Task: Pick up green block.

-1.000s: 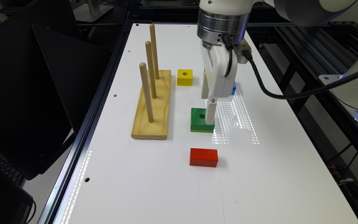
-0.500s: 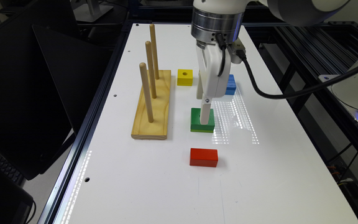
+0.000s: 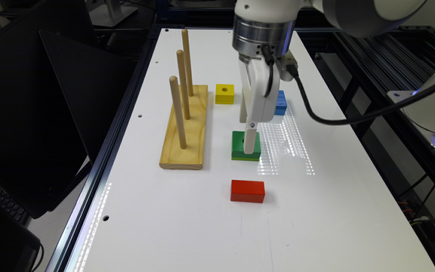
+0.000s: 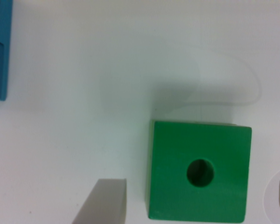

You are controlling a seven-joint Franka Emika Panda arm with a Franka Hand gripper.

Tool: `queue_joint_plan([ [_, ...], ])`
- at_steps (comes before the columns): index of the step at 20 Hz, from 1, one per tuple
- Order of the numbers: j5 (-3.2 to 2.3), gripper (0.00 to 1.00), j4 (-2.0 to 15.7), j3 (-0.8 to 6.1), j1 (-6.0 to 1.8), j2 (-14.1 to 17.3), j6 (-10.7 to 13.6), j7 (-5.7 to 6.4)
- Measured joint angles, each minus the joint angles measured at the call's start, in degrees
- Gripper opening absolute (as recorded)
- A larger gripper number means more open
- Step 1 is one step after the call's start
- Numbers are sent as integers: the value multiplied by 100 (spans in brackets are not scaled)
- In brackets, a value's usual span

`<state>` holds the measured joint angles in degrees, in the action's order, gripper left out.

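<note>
The green block (image 3: 238, 145), a dark green square with a round centre hole, lies flat on the white table (image 3: 202, 226) near its middle. My gripper (image 3: 250, 143) stands upright right at the block, its white fingers down beside it. In the wrist view the green block (image 4: 198, 170) sits between two pale fingertips (image 4: 102, 203), one on each side with a small gap to the block. The gripper (image 4: 193, 200) is open around the block, and nothing is gripped.
A wooden base with three upright pegs (image 3: 183, 128) stands to the exterior view's left of the block. A yellow block (image 3: 224, 93) and a blue block (image 3: 281, 102) lie behind it. A red block (image 3: 247, 191) lies in front.
The gripper has shifted slightly toward the exterior view's left and settled lower at the green block. The blocks have not moved.
</note>
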<state>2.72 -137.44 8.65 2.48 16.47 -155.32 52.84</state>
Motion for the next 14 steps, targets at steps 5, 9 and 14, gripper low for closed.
queue_joint_plan([
  [5, -7, 100, 94, -2, 0, 349, -267, 0],
  [9, -7, 100, 187, -4, 0, 428, -268, 0],
  [14, -7, 100, 190, -4, 0, 428, -268, 0],
])
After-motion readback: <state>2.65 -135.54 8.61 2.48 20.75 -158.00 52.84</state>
